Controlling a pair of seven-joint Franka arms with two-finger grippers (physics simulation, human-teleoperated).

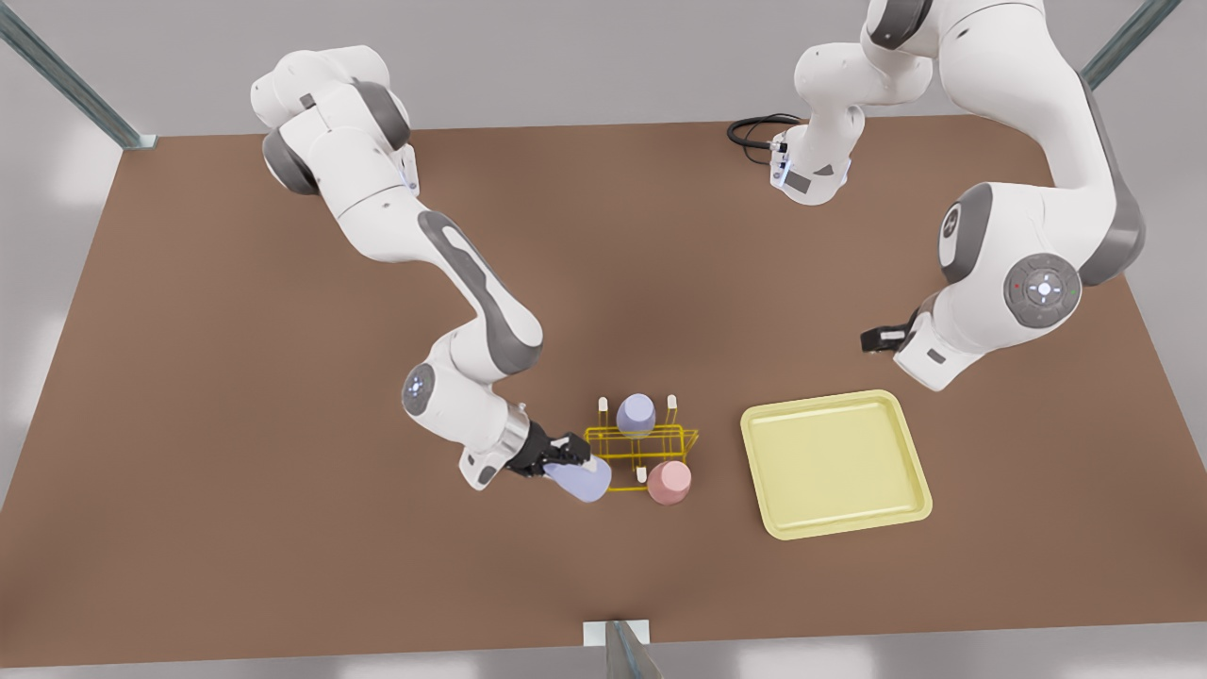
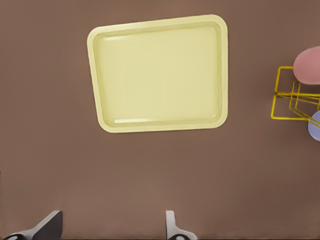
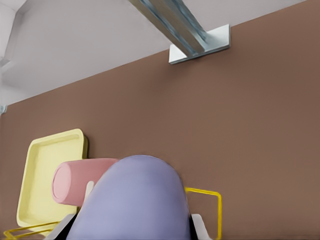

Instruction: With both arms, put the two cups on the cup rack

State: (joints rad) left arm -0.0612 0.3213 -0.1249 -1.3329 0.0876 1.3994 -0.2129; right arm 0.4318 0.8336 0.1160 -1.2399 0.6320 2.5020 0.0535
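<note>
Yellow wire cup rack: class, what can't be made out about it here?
- Right wrist view: the pale lavender tapered cup in the shut right gripper hides the bright-yellow wire cup rack's pegs.
- Left wrist view, open left gripper near the pale-yellow square tray: the edge cuts off rack, pink tapered cup and second lavender cup.
- Front view: pink cup covers any peg beneath.

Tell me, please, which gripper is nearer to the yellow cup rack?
The right gripper: it is at the cup rack's edge on the front view's left, shut on a lavender cup. The left gripper waits open beyond the tray, well away from the rack.
</note>
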